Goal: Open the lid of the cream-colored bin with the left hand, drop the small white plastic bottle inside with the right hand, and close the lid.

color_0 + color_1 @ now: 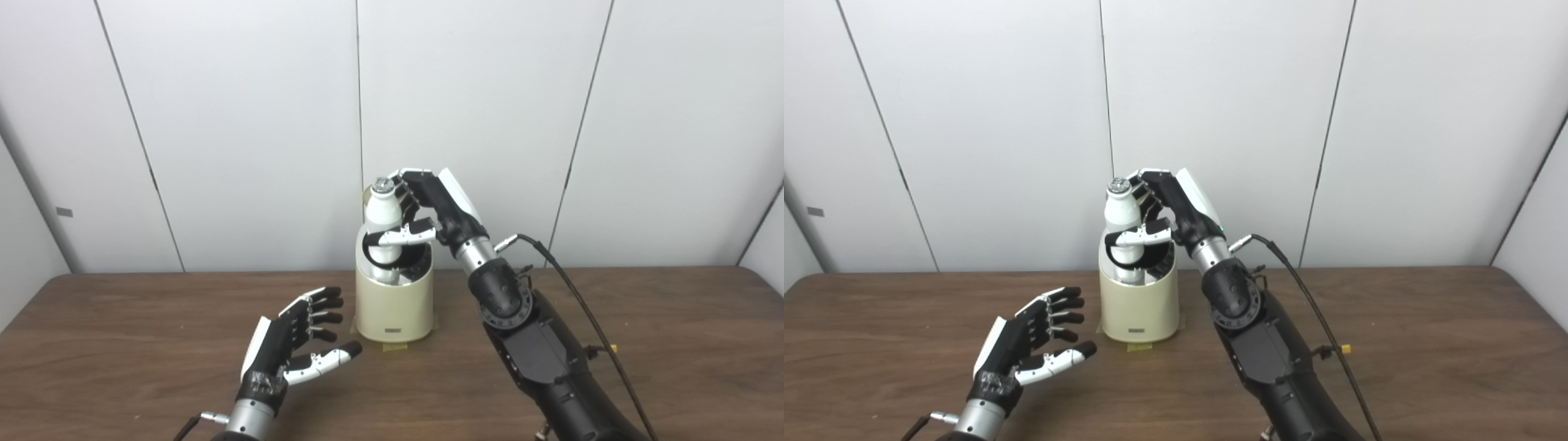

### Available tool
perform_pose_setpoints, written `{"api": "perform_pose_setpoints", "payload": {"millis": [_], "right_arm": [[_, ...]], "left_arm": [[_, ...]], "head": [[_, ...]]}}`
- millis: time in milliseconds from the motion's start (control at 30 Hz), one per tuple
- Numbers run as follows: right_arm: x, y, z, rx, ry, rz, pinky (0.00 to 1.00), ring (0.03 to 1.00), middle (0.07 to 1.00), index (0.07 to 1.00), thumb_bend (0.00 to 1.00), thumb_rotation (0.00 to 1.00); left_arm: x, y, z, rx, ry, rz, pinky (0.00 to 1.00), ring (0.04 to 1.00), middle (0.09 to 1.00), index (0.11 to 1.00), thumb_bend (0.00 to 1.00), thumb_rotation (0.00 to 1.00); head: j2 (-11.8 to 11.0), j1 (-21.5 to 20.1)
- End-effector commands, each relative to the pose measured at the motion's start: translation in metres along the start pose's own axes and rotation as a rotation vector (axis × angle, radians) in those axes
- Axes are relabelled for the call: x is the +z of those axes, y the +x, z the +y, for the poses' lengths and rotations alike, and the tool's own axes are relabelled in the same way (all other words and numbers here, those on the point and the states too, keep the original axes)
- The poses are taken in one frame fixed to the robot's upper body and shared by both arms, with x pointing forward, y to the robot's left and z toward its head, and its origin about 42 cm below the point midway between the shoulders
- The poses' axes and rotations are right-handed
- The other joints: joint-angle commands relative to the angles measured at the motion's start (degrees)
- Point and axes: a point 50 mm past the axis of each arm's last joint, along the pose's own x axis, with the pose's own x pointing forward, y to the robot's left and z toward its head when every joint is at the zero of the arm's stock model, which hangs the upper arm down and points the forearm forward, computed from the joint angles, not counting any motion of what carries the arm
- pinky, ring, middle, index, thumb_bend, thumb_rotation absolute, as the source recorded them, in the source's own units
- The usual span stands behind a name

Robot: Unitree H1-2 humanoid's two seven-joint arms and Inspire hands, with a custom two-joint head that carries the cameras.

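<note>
Brown wood-grain desk (122, 343) carries the cream-colored cylindrical plastic bin (394, 306), standing upright near the middle on what looks like a taped patch. Bin mouth is uncovered, dark inner rim showing; a pale edge behind the bottle may be the raised lid, cannot tell for certain. Right hand (422, 211) is above the mouth, fingers and thumb wrapped round the small white plastic bottle with the silvery cap (382, 211). Bottle is upright, its lower end already down inside the opening, neck and cap well above the rim. Left hand (293, 343) hovers low over the desk just beside the bin on its left side, fingers spread, holding nothing, not touching the bin. Judged step: the drop, with opening seemingly done. Next move calls for the right hand to loosen its hold so the bottle falls clear, then withdraw upward without snagging the rim; the lid is then to be shut.
</note>
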Motion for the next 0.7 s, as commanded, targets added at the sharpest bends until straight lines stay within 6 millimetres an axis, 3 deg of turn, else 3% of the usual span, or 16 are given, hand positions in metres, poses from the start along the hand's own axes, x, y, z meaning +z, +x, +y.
{"api": "perform_pose_setpoints", "payload": {"millis": [0,67,167,233,300,667], "right_arm": [[0.027,0.022,-0.025,-0.036,-0.021,-0.103,0.31,0.377,0.482,0.549,0.51,0.0],[0.024,0.022,-0.027,0.012,-0.043,-0.122,0.32,0.393,0.476,0.534,0.51,0.0],[0.017,0.02,-0.029,0.123,-0.099,-0.128,0.42,0.428,0.512,0.51,0.52,0.0],[0.014,0.018,-0.03,0.165,-0.131,-0.121,0.46,0.575,0.671,0.647,0.73,0.0],[0.011,0.016,-0.03,0.181,-0.147,-0.117,0.47,0.628,0.735,0.701,0.81,0.0],[0.008,0.008,-0.035,0.212,-0.182,-0.108,0.46,0.651,0.76,0.728,0.81,0.0]], "left_arm": [[0.021,0.013,0.001,0.004,0.0,-0.085,0.61,0.722,0.769,0.797,0.81,0.13],[0.021,0.013,0.0,0.002,-0.004,-0.085,0.61,0.721,0.77,0.795,0.81,0.13],[0.021,0.013,0.0,-0.002,-0.005,-0.084,0.59,0.715,0.766,0.793,0.8,0.12],[0.02,0.013,0.0,-0.002,-0.001,-0.083,0.6,0.715,0.766,0.794,0.81,0.13],[0.02,0.013,0.0,-0.003,0.0,-0.084,0.61,0.715,0.767,0.793,0.81,0.13],[0.02,0.012,0.0,-0.008,0.011,-0.087,0.62,0.709,0.762,0.792,0.8,0.12]], "head": [[0.0,0.1],[0.1,0.1],[0.2,0.0],[0.2,0.0],[0.2,0.0],[0.7,0.0]]}}
